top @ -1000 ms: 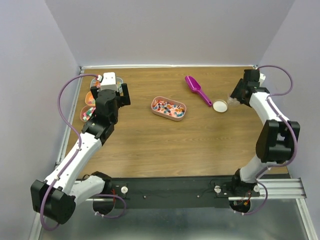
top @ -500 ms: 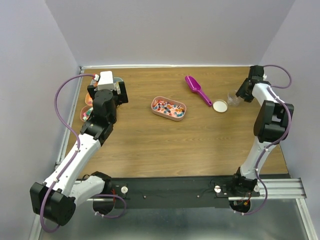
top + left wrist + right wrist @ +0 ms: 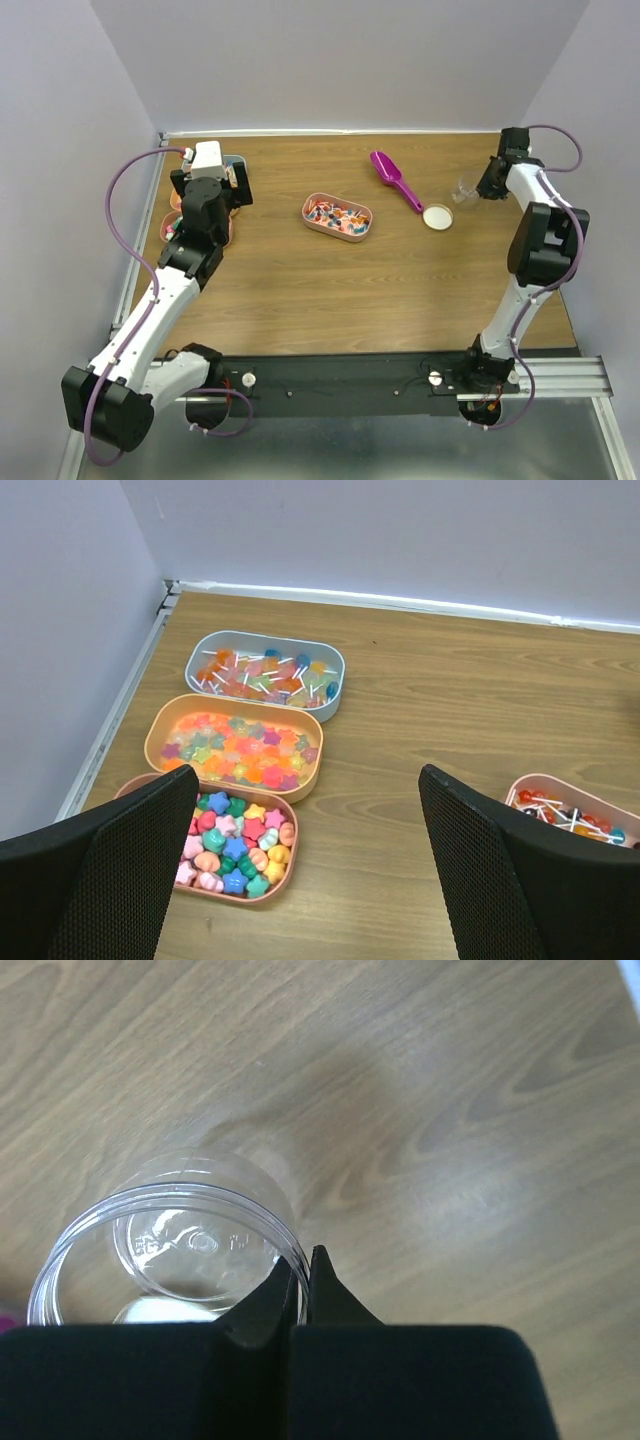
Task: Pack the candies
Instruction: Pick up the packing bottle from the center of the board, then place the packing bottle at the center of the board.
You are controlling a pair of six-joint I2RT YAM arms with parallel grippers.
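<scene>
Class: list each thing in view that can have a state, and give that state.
jar: upright, uncapped, empty
lid: off, flat on table
scoop: lying on table, unheld
candies: loose in uncovered trays
left gripper: open, empty
right gripper: shut on jar wall

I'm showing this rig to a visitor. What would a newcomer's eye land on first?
Bright candies fill three trays along the left edge of the table, under the open left gripper. A fourth tray sits mid-table, a magenta scoop and cream lid to its right. Far right, the right gripper pinches the rim of a clear jar.
</scene>
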